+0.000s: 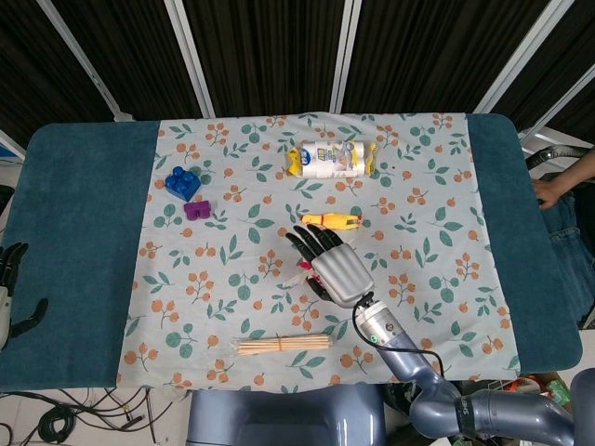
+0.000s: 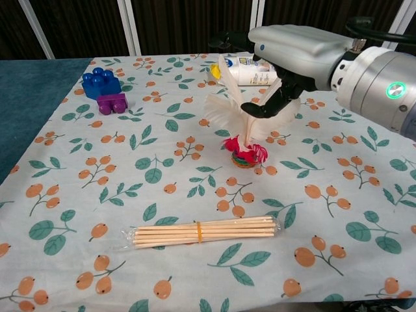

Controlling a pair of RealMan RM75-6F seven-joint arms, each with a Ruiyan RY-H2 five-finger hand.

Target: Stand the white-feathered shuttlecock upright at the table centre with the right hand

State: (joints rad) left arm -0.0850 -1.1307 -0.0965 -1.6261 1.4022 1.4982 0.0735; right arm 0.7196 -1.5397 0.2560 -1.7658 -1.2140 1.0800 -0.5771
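We see the shuttlecock let go by the right robot hand (image 2: 286, 62), base resting on the tabletop (image 2: 97, 188) near centre, roughly upright. Remaining, in our judgement: withdraw the hand without tipping. Left robot hand (image 1: 11, 288) idle, fingers apart.

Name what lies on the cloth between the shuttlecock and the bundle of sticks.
Nothing: in the chest view, only bare patterned cloth lies between the shuttlecock and the bundle of sticks.
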